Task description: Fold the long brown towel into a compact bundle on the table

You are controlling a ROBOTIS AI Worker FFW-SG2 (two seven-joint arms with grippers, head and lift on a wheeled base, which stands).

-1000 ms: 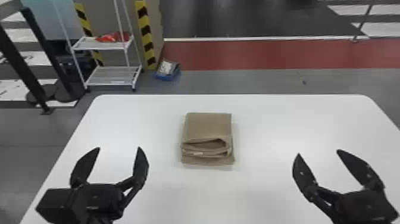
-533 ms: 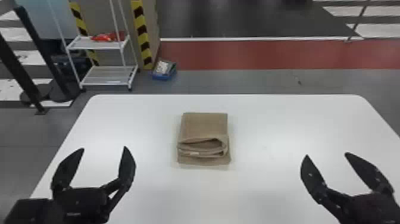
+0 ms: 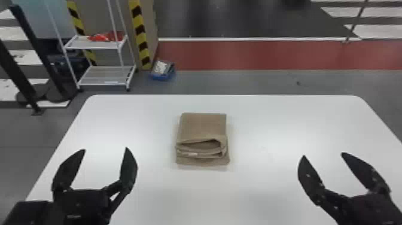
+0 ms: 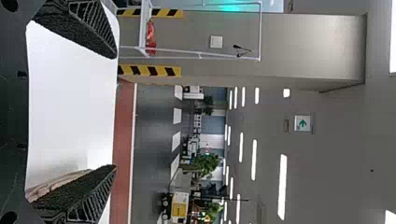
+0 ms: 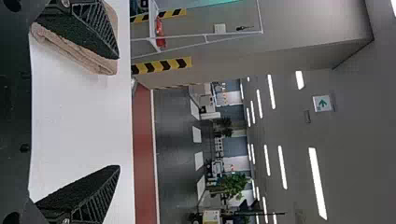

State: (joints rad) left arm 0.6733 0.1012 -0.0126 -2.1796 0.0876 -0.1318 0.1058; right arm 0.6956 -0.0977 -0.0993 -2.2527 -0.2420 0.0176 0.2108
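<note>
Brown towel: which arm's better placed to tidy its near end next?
Left, likely: in the head view, the left gripper is nearer the towel than the right gripper; both are open and empty.

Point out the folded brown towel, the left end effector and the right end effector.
Folded brown towel [image 3: 203,127]: head view, on its flat top layer.
Left end effector [image 3: 105,149]: head view, midway between its open fingertips.
Right end effector [image 3: 323,154]: head view, midway between its open fingertips.

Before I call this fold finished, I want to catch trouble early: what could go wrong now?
The towel's near side shows loose, gaping layers, so the bundle might slip open if lifted there. Both the left gripper and right gripper stand open beside it; closing in carelessly could nudge it askew.
</note>
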